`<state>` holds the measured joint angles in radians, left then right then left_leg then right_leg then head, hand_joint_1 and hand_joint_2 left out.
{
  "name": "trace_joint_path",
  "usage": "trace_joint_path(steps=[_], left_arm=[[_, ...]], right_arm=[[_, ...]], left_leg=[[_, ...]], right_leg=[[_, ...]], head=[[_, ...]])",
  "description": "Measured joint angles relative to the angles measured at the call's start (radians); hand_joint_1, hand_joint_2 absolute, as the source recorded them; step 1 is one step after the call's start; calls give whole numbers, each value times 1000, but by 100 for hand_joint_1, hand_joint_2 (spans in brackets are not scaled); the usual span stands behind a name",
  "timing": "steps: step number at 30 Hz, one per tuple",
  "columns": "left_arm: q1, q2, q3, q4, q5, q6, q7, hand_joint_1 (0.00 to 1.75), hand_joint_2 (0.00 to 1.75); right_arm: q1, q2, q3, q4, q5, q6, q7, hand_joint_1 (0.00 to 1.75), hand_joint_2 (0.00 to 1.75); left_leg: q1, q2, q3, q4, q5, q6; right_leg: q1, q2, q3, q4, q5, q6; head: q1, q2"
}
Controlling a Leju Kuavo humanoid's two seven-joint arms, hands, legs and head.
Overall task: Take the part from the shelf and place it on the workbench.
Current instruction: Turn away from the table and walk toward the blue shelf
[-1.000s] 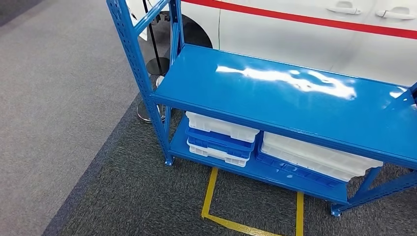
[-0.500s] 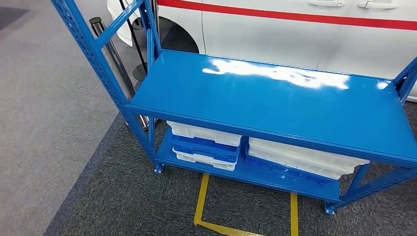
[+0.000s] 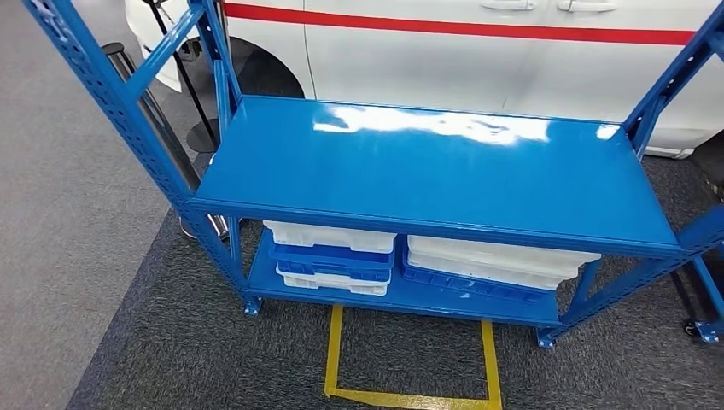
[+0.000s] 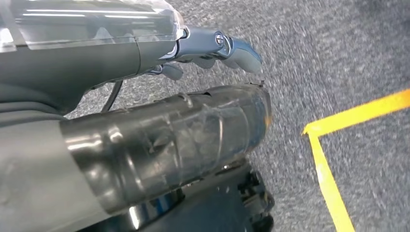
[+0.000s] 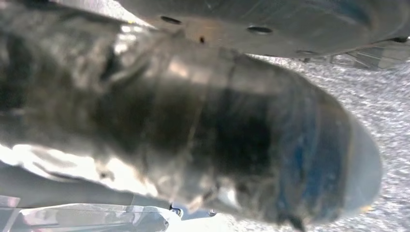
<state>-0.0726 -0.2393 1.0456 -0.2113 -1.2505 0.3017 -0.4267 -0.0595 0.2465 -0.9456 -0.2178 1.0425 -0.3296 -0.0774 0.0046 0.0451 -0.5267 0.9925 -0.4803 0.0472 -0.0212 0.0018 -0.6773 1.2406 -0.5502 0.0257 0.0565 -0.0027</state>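
Left hand (image 4: 212,46): hanging over grey carpet (image 4: 338,58), fingers apart, holding nothing. Right hand (image 5: 217,145): blurred, grip impossible to judge. Ahead of both hands, yellow floor tape (image 3: 410,395) is lying before the blue metal shelf (image 3: 427,171); white and blue plastic trays (image 3: 333,256) are sitting stacked on its lower level. Beyond, a white car with a red stripe (image 3: 478,51) is standing. No part can be made out.

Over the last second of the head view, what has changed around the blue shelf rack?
The whole picture shifted, so the camera moved: the blue shelf rack now sits squarer and more central, its right uprights in frame. Nothing on it moved; the stacked trays and the yellow floor tape lie as before.
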Motion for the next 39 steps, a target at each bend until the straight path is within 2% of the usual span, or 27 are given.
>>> trace_joint_path(steps=[2,4,6,8,9,11,12,13,14,15,17,18,19,21,23,24,25,27,28,29,30,32,34,36,38,39], left_arm=[[0,-1,0,0,0,-1,0,0,0],[-1,-1,0,0,2,-2,0,0,0],[-3,-1,0,0,2,-2,-1,0,0],[-5,-1,0,0,2,-2,-1,0,0],[-5,-1,0,0,3,-2,-1,0,0],[-2,-1,0,0,3,-2,-1,0,0],[0,-1,0,0,3,-2,0,0,0],[1,-1,0,0,3,-2,0,0,0],[2,-1,0,0,2,-1,2,0,0],[2,-1,0,0,2,-1,3,0,0],[1,-1,0,0,1,2,4,0,0],[1,-1,0,0,0,4,5,0,0],[-1,-1,0,0,0,8,7,0,0],[-2,-1,0,0,-3,18,12,0,0],[-2,-2,0,0,-5,24,17,0,87],[-2,-2,0,0,-6,26,18,0,131],[-3,-3,0,0,-6,28,18,0,175],[-2,-3,0,0,-8,32,20,0,175],[-1,-3,0,0,-9,34,20,0,175],[-1,-3,0,0,-9,35,21,0,175],[-1,-3,0,0,-10,36,21,0,175],[-2,-3,0,0,-11,37,21,0,175],[-3,-4,0,0,-12,37,21,0,175],[-4,-4,0,0,-13,37,19,0,175],[-4,-4,0,0,-15,37,17,0,175],[-4,-4,0,0,-16,37,16,0,175]], right_arm=[[-1,-1,0,0,0,0,0,0,0],[-3,-1,0,0,0,0,0,0,0],[-2,-1,-1,0,1,0,-1,0,0],[0,-1,-1,0,1,0,-1,0,0],[0,-1,-1,0,1,-1,-1,0,0],[-1,-1,-2,0,2,-3,3,0,0],[-1,-1,-2,0,2,-4,6,0,0],[0,-1,-2,0,2,-5,11,0,0],[0,-1,-3,0,2,-6,15,0,0],[1,-1,-3,0,2,-6,19,0,0],[0,0,-4,0,2,-5,27,0,0],[0,0,-4,0,2,-4,31,0,0],[-1,1,-5,0,2,-3,36,0,0],[-1,1,-5,0,2,-1,44,0,0],[-1,1,-6,0,4,-1,49,0,0],[-1,1,-6,0,4,-2,51,0,0],[-2,1,-6,0,5,-2,53,0,0],[-2,1,-7,0,7,-3,60,0,0],[-2,1,-7,0,8,-4,66,0,0],[-2,1,-8,0,9,-6,72,0,0],[-1,1,-10,0,10,-7,78,0,0],[-1,1,-12,0,12,-11,85,0,0],[-2,1,-13,0,13,-14,87,0,0],[-3,1,-13,0,14,-16,90,0,87],[-2,1,-14,0,16,-19,95,0,175],[-2,2,-14,0,16,-20,98,0,175]], left_leg=[[-1,15,3,9,-11,-11],[-5,28,4,16,-21,-25],[-5,41,10,15,-25,-36],[-1,28,11,30,-42,-47],[1,11,-1,61,-65,-52],[4,-25,-56,180,-132,-56],[4,-32,-88,247,-158,-56],[5,-35,-110,290,-166,-56],[5,-36,-117,296,-154,-55],[5,-37,-105,263,-123,-53],[5,-43,-48,130,-52,-47],[4,-46,-25,75,-31,-43],[2,-50,-12,40,-21,-39],[-2,-52,-10,26,-21,-31],[0,-48,-6,17,-12,-17],[2,-45,-4,12,-7,-9],[3,-41,-3,8,-2,-2],[0,-35,-6,8,-1,3],[-1,-32,-7,8,-2,3],[-2,-30,-7,9,-2,3],[-2,-29,-7,11,-3,2],[-2,-28,-6,14,-6,-2],[-6,-28,-6,19,-11,-11],[-10,-27,-7,21,-13,-21],[-8,-28,-8,26,-19,-31],[-7,-30,-16,46,-35,-36]], right_leg=[[0,-36,62,-127,60,1],[6,-57,92,-192,77,-10],[9,-41,90,-196,75,-24],[6,-25,92,-202,80,-37],[5,-17,92,-205,83,-43],[6,-5,90,-206,85,-51],[7,2,89,-206,85,-53],[8,8,89,-205,85,-53],[9,14,89,-205,85,-53],[9,19,90,-204,85,-53],[10,27,93,-203,83,-50],[12,29,93,-201,83,-46],[13,31,92,-201,82,-41],[12,33,92,-203,85,-28],[10,28,90,-195,79,-18],[10,23,80,-172,61,-14],[10,18,61,-128,32,-12],[9,12,4,-2,-34,-9],[8,11,-19,48,-51,-7],[8,10,-25,63,-47,-6],[8,9,-12,41,-26,-6],[8,2,54,-87,36,-10],[12,-4,101,-184,65,-18],[16,-4,107,-201,65,-27],[13,-2,108,-207,69,-37],[11,-1,109,-211,72,-44]], head=[[0,0],[-1,0],[-2,0],[-2,0],[-2,0],[-2,0],[-2,0],[-2,0],[-2,0],[-2,0],[-2,0],[-2,0],[-2,0],[-2,0],[-2,0],[-1,0],[-1,0],[0,0],[-1,0],[-1,0],[0,0],[0,0],[-1,0],[-1,0],[-1,0],[-2,0]])
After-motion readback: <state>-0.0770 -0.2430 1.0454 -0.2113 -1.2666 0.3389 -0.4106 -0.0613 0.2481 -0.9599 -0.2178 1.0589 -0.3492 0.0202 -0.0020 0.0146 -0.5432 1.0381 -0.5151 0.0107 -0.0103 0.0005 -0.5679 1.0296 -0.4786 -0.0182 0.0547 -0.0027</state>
